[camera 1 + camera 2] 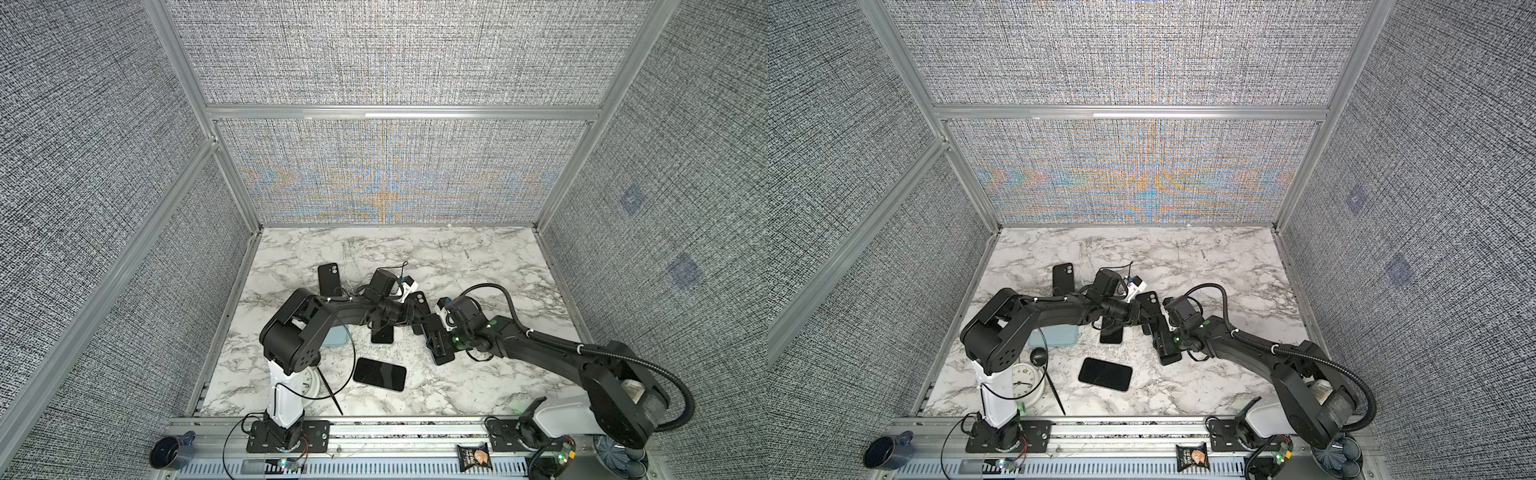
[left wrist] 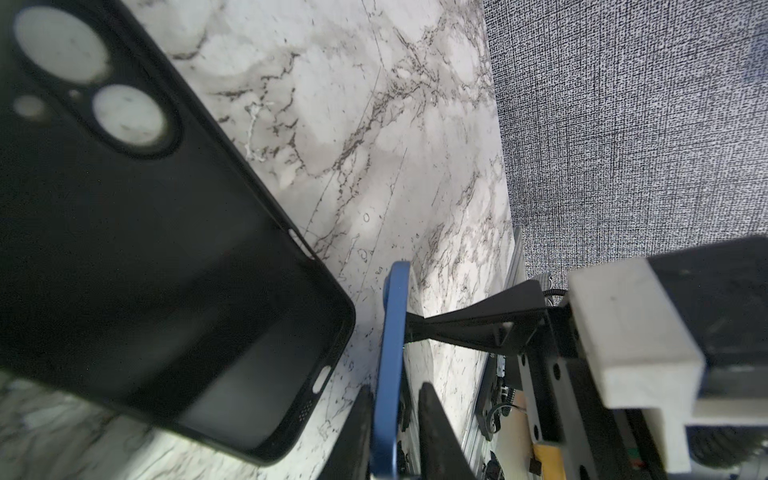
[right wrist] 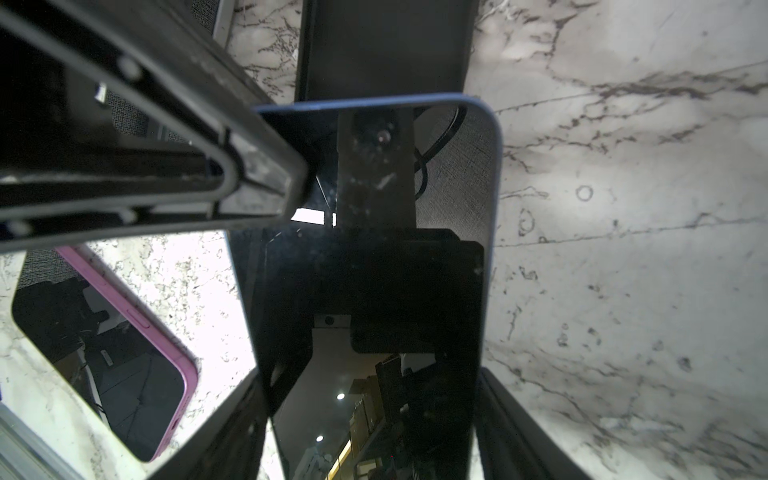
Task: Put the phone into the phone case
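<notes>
Pinching the phone (image 2: 392, 332) on edge, left gripper (image 2: 395, 399) shares the grasp with right gripper (image 3: 368, 378) clamped across it; handover judged in hand, next needing alignment over the phone case (image 2: 166, 249) alongside.

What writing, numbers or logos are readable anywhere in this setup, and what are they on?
No text here reads clearly enough to quote.
Clock: there are numerals on the dial, but they are too small to quote.
Snack packet: it carries print, but it is blurred.
Blue-edged phone: no writing shows on it.
Black phone case: no writing shows on it.
</notes>
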`<state>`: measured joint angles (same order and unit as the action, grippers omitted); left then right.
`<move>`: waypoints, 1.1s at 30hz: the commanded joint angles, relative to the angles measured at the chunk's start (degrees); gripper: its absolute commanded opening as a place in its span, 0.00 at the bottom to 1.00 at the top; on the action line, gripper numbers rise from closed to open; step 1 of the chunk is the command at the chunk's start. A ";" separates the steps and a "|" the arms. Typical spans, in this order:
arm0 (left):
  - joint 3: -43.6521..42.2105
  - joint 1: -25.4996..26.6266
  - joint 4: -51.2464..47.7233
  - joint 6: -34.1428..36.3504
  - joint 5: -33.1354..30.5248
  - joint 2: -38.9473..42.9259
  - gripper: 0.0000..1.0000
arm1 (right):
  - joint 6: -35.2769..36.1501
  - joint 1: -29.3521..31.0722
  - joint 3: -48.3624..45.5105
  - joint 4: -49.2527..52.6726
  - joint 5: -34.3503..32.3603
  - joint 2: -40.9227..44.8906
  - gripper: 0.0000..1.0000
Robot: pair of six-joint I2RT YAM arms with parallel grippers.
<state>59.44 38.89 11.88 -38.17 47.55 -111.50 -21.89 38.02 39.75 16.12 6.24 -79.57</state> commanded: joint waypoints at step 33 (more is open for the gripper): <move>0.11 0.05 2.97 -2.61 0.12 1.20 0.07 | 2.59 -0.04 1.30 5.63 -4.01 6.61 0.81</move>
<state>59.55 38.85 13.61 -40.58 47.92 -110.76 -20.05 37.93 40.56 19.77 3.31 -74.11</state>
